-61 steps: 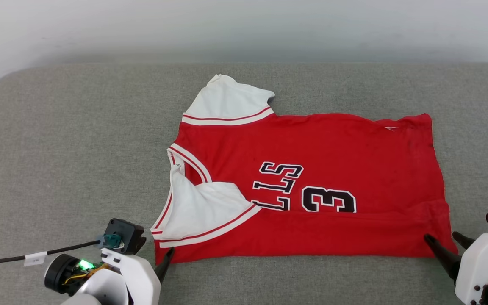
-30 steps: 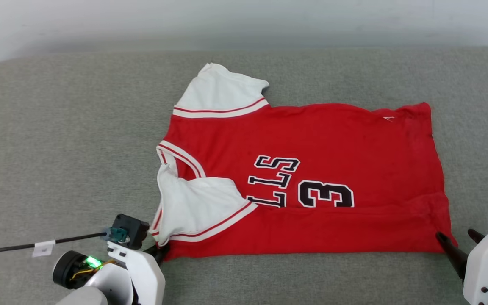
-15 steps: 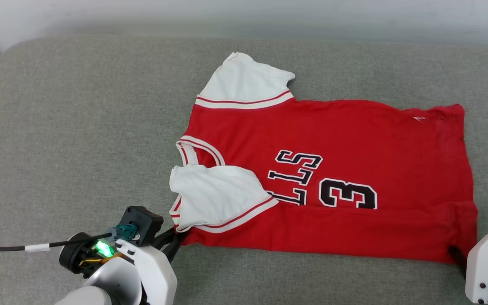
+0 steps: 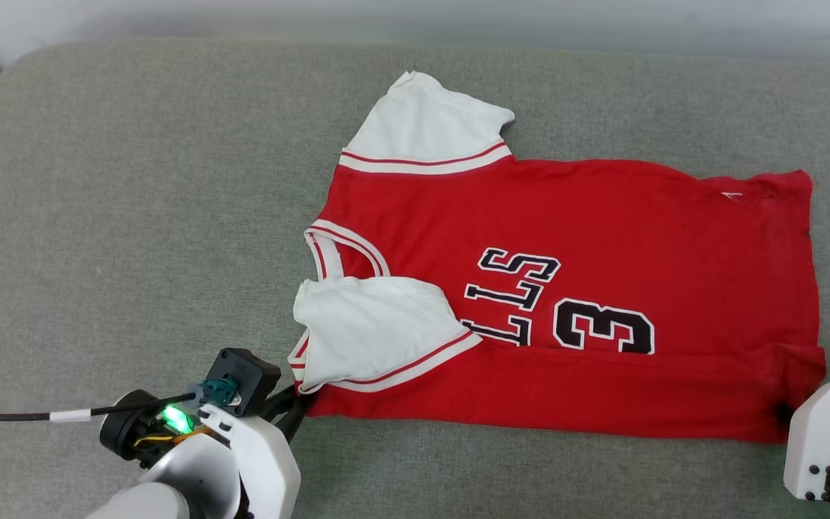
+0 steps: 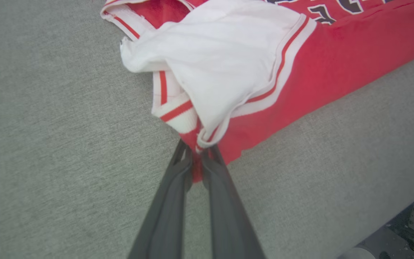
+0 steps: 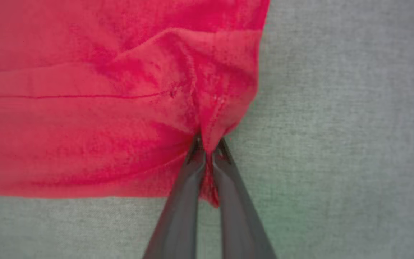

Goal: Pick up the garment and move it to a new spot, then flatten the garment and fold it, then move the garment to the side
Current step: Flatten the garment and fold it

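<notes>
Garment lies spread front-up on the grey bench, right of centre, collar toward the left edge, hem toward the right edge. Near white sleeve is folded over onto the front. Left gripper is clamped on the near shoulder corner. Right gripper is pinched on the near hem corner, with red cloth bunched between its fingers.

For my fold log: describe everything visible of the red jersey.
The garment, a soft red jersey with white stripe-edged sleeves and black lettering, lies front up on the grey cushion, collar toward the robot's left. Near edge folded over, near sleeve across the chest. Left gripper pinches its near shoulder corner, the right gripper its near hem corner.
</notes>
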Robot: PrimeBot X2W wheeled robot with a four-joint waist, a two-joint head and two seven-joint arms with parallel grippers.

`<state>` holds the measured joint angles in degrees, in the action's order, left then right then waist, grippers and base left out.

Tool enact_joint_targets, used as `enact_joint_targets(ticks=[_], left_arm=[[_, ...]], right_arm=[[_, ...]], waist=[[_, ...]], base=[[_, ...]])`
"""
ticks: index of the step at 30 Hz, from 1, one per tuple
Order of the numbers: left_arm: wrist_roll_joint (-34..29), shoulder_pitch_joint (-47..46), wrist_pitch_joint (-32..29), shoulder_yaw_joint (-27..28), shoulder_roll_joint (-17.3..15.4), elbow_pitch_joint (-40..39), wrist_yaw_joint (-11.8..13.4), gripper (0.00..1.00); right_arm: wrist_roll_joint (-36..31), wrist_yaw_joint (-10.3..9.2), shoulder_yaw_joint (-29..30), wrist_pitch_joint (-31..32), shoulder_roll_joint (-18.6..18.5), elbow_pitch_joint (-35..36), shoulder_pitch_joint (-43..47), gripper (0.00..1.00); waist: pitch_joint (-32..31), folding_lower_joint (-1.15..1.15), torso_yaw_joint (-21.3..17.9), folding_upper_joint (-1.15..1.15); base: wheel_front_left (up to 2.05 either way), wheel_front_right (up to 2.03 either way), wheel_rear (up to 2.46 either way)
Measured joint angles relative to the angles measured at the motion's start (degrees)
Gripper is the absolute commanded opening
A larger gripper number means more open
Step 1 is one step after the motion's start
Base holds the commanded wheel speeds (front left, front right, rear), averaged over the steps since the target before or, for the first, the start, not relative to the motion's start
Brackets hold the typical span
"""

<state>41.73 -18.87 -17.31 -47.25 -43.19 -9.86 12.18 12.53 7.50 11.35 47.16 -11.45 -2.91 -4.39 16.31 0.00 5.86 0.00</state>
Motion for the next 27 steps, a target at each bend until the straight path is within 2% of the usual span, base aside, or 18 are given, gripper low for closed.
enact_joint_targets(ticks=[4,5,14,17,23,24,25,27], left_arm=[[0.85,1.21,-0.79,-0.53,-0.71,0.62,0.31,0.00],[1.65,3.53,-1.20,-0.74,-1.63,-0.45,1.37,0.00],[4.53,9.90,-3.81,-2.69,-5.60,-3.66,1.94,0.00],[5.00,11.02,-3.56,-3.23,-5.43,-3.23,1.88,0.00],[5.95,11.63,-0.88,-3.61,-2.48,0.46,0.59,0.00],[5.93,11.61,-0.55,-3.70,-2.19,1.25,0.33,0.45],[5.90,11.61,-0.07,-3.71,-1.82,2.12,0.18,1.00],[5.82,11.54,1.12,-3.48,-1.21,3.66,0.08,1.00]], right_arm=[[0.68,0.02,-0.03,-0.23,-1.54,0.30,1.47,0.00],[2.12,0.02,0.07,1.81,-2.99,3.13,4.88,0.00],[4.19,0.03,2.97,7.23,-4.02,11.34,13.38,0.00],[4.39,0.03,3.01,7.84,-3.90,12.05,15.07,0.00],[4.21,0.02,2.24,7.06,-3.24,10.51,15.33,0.00],[4.16,0.02,2.03,6.36,-3.20,10.12,15.18,1.00],[4.13,0.02,1.85,5.84,-3.14,9.69,14.89,1.00],[4.56,0.02,1.33,5.00,-2.96,9.02,14.43,1.00]], waist=[[-2.65,0.00,-0.52,0.00],[-5.45,0.00,-1.30,0.00],[-8.88,0.00,-2.15,0.00],[-8.93,0.00,-2.31,0.00],[-8.56,0.00,-2.50,0.00],[-8.52,0.00,-2.47,0.00],[-8.53,0.00,-2.44,0.00],[-8.71,0.00,-2.38,0.00]], base=[[0.00,0.00,0.00],[0.00,0.00,0.00],[0.00,0.00,0.00],[0.00,0.00,0.00],[0.00,0.00,0.00],[0.00,0.00,0.00],[0.00,0.00,0.00],[0.00,0.00,0.00]])
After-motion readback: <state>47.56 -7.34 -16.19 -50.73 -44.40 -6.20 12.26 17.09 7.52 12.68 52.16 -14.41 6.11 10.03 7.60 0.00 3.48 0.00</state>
